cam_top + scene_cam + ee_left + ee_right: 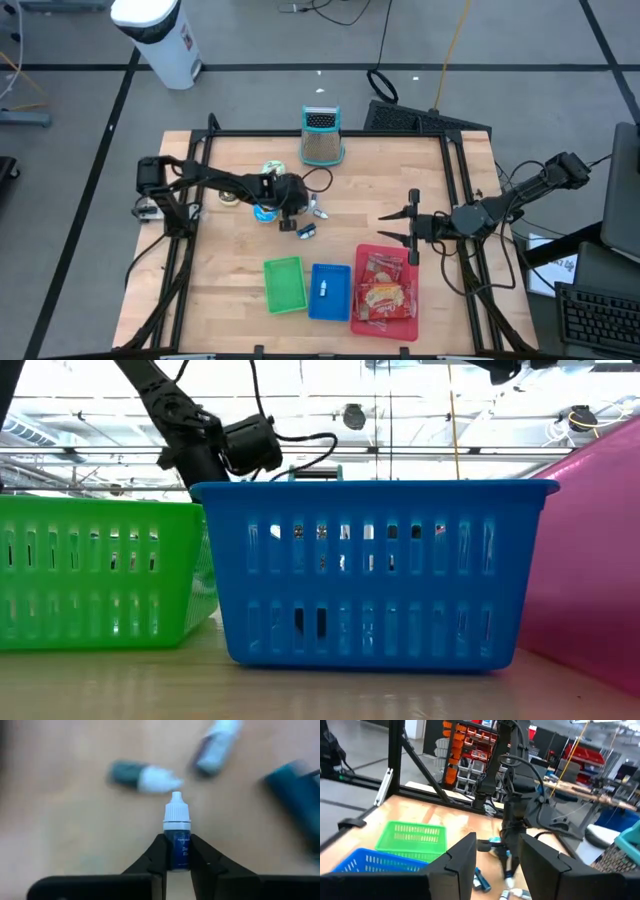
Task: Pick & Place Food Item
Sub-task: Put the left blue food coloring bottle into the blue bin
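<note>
Small dark-blue dropper bottle with a white cap [177, 837] stands between the two dark fingers of the left end effector [177, 865], which is clenched on its lower body; the cap sticks out beyond the fingertips, low in the centre of the left wrist frame. Beyond it, more small bottles [142, 775] lie blurred on the wooden desk [60, 830]. In the high view this left end effector [290, 200] sits left of centre. Nearer the lower edge stand a green plastic basket [284, 283], a blue plastic basket [329, 291] and a red plastic basket [385, 292] with packaged snacks. The right end effector [412, 227] hovers right of centre with its fingers parted, grasping nothing. Farther up stands a grey box grater with a teal rim [322, 137].
</note>
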Available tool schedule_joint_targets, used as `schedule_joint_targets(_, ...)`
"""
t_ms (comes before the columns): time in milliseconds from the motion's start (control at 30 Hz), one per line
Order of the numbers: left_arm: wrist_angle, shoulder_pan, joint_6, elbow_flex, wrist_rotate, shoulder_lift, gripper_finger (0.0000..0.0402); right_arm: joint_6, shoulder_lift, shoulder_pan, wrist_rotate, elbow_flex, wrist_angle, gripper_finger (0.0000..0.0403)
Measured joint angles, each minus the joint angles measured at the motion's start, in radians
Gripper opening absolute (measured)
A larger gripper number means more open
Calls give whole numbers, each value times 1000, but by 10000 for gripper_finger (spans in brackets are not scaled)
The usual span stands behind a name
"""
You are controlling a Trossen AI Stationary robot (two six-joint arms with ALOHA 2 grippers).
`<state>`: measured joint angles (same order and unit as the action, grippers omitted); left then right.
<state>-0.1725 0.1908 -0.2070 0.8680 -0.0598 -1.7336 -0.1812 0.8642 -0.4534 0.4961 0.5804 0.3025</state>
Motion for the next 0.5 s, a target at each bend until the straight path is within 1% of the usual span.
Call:
schedule_joint_targets(67, -17, -30, 7, 9, -86, 29, 48, 31, 0, 7, 0, 0, 0, 132)
schedule_joint_targets(167, -38, -103, 10, 51, -196, 83, 54, 42, 3, 23, 0, 0, 1, 132)
schedule_joint_targets(300, -50, -217, -3, 122, -318, 123, 55, 48, 42, 62, -1, -28, 66, 128)
schedule_joint_targets(433, -42, -328, -66, 228, -418, 123, 48, 99, 115, 138, -1, -59, 187, 124)
schedule_joint_targets(500, -40, -372, -106, 277, -466, 110, 48, 139, 158, 181, -3, -63, 221, 124)
